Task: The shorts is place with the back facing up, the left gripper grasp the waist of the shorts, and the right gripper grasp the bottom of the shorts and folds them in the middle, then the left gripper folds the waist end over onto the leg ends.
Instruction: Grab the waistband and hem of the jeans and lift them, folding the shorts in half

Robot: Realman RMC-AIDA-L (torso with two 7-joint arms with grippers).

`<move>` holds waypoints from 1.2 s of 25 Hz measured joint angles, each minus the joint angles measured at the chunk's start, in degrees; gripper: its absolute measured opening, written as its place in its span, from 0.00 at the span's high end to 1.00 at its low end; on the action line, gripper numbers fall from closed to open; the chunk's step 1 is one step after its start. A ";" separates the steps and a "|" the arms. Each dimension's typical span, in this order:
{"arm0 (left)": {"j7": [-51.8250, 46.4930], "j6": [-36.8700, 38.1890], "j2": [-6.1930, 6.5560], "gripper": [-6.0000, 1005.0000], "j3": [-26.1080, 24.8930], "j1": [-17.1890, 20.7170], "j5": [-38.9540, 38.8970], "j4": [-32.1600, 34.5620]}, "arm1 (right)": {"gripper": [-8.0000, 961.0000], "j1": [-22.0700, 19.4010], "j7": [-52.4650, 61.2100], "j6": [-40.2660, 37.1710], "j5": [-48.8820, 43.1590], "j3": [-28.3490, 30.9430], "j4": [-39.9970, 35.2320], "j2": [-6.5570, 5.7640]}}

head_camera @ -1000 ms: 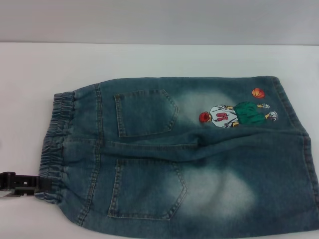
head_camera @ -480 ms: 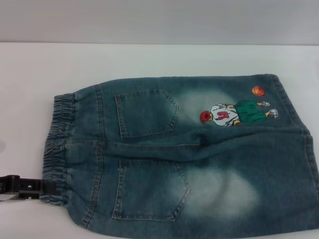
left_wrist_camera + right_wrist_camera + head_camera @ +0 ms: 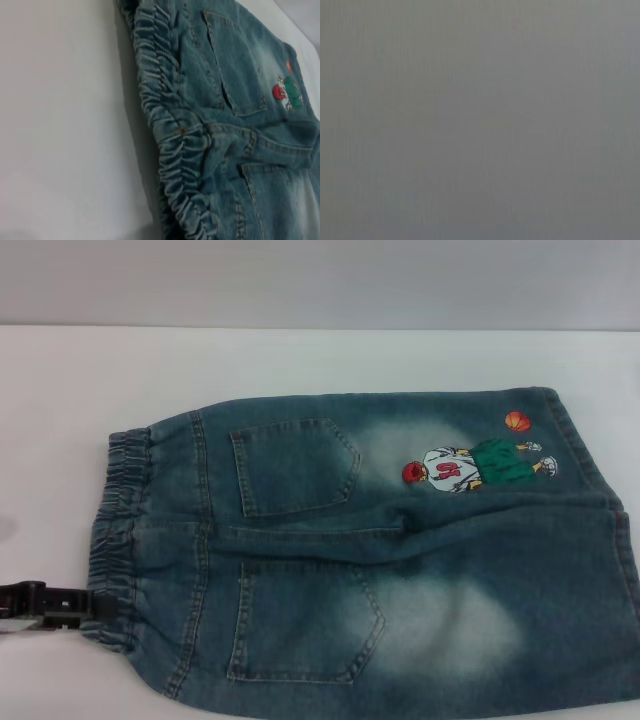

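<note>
Shorts: you have the shorts (image 3: 380, 550) lying flat, back side up, on the white table (image 3: 300, 360), filling the head view from 9 o'clock to 3 o'clock.
Waist: the waist (image 3: 118, 540) sits at 9 o'clock in the head view, gathered and ruched; your left wrist view shows its folds (image 3: 172, 145) close up, with bare table beside them.
Leg ends: the leg ends (image 3: 590, 470) lie toward 3 o'clock, just past the embroidered player (image 3: 470, 466) and orange ball (image 3: 517, 421).
Pockets: two back pockets (image 3: 293, 465) sit just inside the waistband.
Left gripper: only your head view shows the left gripper (image 3: 95, 605), at 8 o'clock, reaching the nearer end of the waist; I cannot tell whether its fingers are apart or together.
Right gripper: you get only flat grey from the right wrist view.
</note>
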 joint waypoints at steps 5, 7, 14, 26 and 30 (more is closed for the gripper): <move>-0.02 -0.56 0.00 0.43 -0.01 -0.25 0.10 -0.11 | 0.38 0.01 0.00 0.00 0.00 0.00 0.03 0.00; -0.02 -0.82 0.01 0.44 -0.01 -0.35 0.13 -0.20 | 0.38 0.07 0.00 0.00 0.00 0.00 0.04 0.00; -0.07 -0.77 0.01 0.45 0.49 -0.93 0.13 -0.44 | 0.38 0.09 0.00 -0.01 -0.04 0.06 -0.03 0.00; -0.23 0.75 0.18 0.47 0.45 -0.18 0.15 -0.53 | 0.38 0.42 0.00 0.76 -0.07 0.10 -0.24 -0.03; -0.23 0.78 0.06 0.48 0.54 -0.20 0.14 -0.53 | 0.38 0.44 0.00 0.82 -0.06 0.21 -0.27 -0.06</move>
